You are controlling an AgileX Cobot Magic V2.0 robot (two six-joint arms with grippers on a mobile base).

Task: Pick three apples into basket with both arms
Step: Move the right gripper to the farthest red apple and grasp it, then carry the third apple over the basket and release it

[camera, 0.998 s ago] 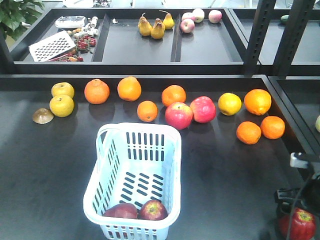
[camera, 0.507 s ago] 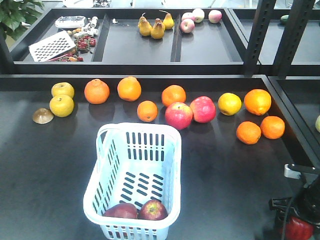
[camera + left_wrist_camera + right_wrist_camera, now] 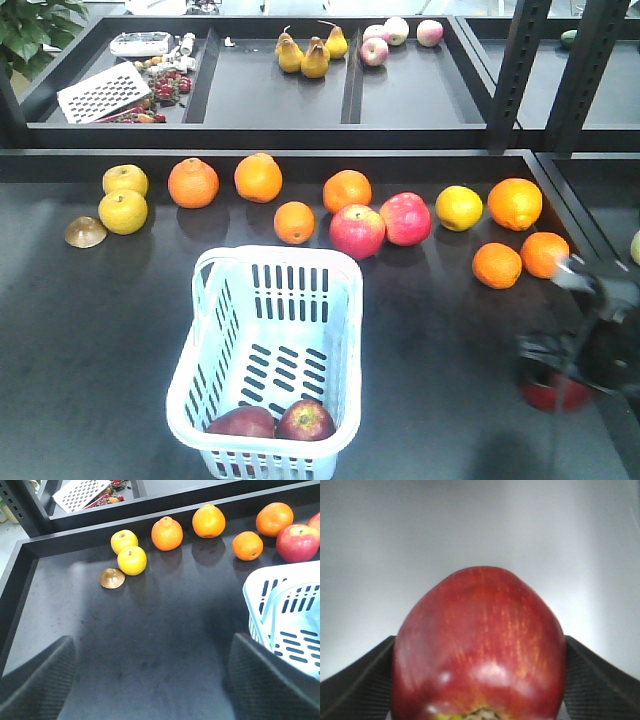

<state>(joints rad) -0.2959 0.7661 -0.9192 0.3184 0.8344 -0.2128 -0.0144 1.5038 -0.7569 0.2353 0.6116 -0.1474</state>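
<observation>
The pale blue basket [image 3: 345, 300] stands at the front middle of the black table, and its corner [image 3: 260, 587] shows at the right of the left wrist view. Two dark red apples [image 3: 241, 422] [image 3: 306, 419] lie at its near end. A third dark red apple [image 3: 480, 640] with yellow streaks sits between the fingers of my right gripper [image 3: 480, 680], which is shut on it. From the front, this apple [image 3: 553, 393] hangs blurred under my right arm [image 3: 600, 320], right of the basket. My left gripper [image 3: 155, 680] is open over bare table left of the basket.
A row of fruit lies behind the basket: several oranges [image 3: 258, 177], two pink-red apples [image 3: 357, 231], yellow fruits [image 3: 123, 211] and a brown half-shell [image 3: 86, 232]. Raised trays at the back hold pears [image 3: 315, 57] and apples. Black uprights [image 3: 520, 70] stand at the right.
My right arm has risen from the bottom right corner and moved left and up with the apple; it is blurred by motion. The basket and its two apples have not moved.
</observation>
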